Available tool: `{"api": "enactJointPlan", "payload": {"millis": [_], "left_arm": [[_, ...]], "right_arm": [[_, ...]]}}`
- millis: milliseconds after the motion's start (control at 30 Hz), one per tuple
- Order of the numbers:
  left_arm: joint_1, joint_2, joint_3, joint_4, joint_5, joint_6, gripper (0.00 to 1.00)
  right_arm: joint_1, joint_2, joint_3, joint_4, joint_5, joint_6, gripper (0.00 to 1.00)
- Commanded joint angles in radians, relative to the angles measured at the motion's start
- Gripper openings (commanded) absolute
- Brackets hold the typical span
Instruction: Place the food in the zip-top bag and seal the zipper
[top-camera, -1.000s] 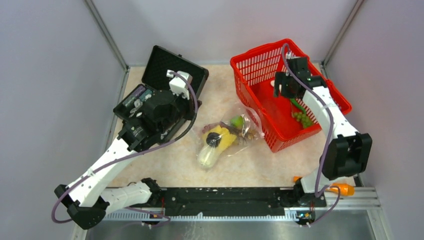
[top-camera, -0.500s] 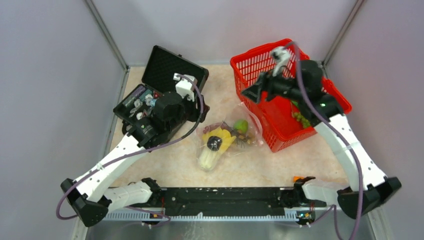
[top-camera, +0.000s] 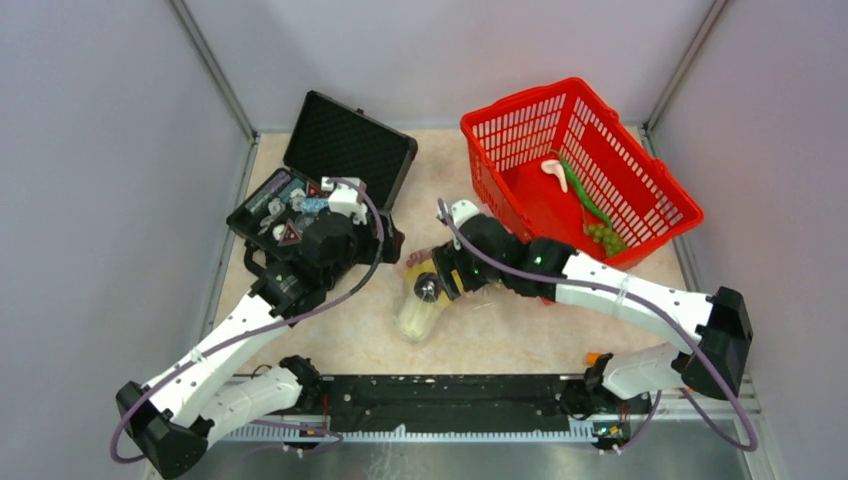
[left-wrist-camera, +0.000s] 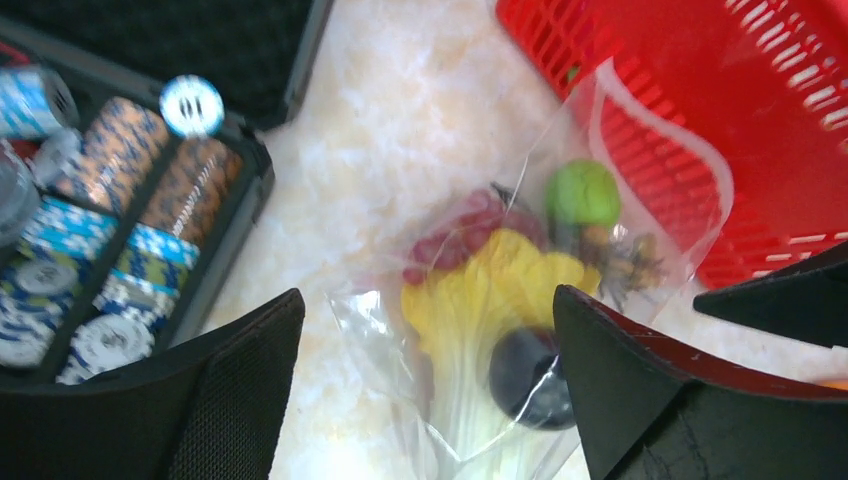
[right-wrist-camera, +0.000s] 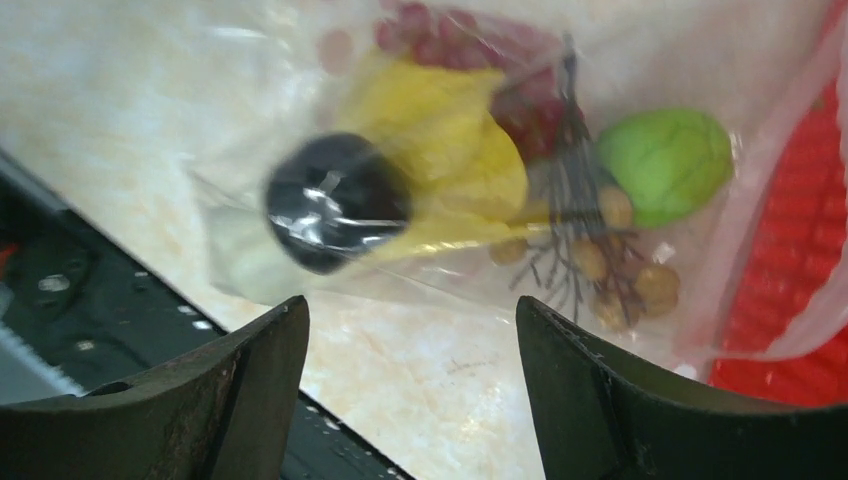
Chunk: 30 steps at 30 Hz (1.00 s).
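The zip-top bag (left-wrist-camera: 640, 200) lies on the table beside the red basket (top-camera: 640, 195), its pale pink zipper (left-wrist-camera: 662, 132) curving along the mouth edge. Inside it are a yellow leafy bunch (left-wrist-camera: 490, 295), red-purple grapes (left-wrist-camera: 462, 235), a green pear-like fruit (right-wrist-camera: 665, 165), brown bits (right-wrist-camera: 625, 275) and a dark round thing (right-wrist-camera: 335, 200). Green grapes (top-camera: 606, 236) lie in the basket. My left gripper (left-wrist-camera: 428, 300) hovers open over the bag's closed end. My right gripper (right-wrist-camera: 410, 305) is open too, above the bag, with nothing in it.
An open black case (top-camera: 300, 205) full of small cans and other small items stands at the left, close to my left arm. A green stalk (top-camera: 580, 190) and a white piece (top-camera: 553, 168) also lie in the basket. The black rail (top-camera: 450, 390) runs along the near edge.
My right arm has swung out of the basket and over the bag. My left gripper has opened from nearly shut to wide.
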Motion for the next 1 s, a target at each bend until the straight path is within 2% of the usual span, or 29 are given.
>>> {"api": "enactJointPlan", "payload": {"millis": [0, 200, 333, 400, 633, 833, 967], "left_arm": [[0.004, -0.064, -0.147, 0.047, 0.051, -0.119, 0.95], [0.004, -0.143, -0.309, 0.127, 0.080, -0.196, 0.99], [0.004, -0.151, -0.382, 0.222, 0.115, -0.256, 0.99], [0.004, -0.147, -0.394, 0.253, 0.126, -0.274, 0.97], [0.005, -0.128, -0.397, 0.216, 0.027, -0.262, 0.87], [0.005, -0.107, -0.380, 0.220, 0.015, -0.248, 0.85], [0.004, -0.099, -0.369, 0.231, 0.032, -0.237, 0.85]], "right_arm": [[0.032, -0.075, -0.155, 0.046, 0.248, 0.142, 0.75], [0.032, -0.198, -0.347, 0.121, 0.259, 0.191, 0.76], [0.028, -0.165, -0.368, 0.092, 0.418, 0.230, 0.77], [0.005, -0.148, -0.372, 0.068, 0.450, 0.238, 0.77], [-0.154, -0.228, -0.497, 0.237, 0.318, 0.184, 0.77], [-0.270, -0.250, -0.566, 0.352, 0.205, 0.132, 0.77], [-0.328, -0.242, -0.611, 0.486, 0.068, 0.117, 0.78]]}}
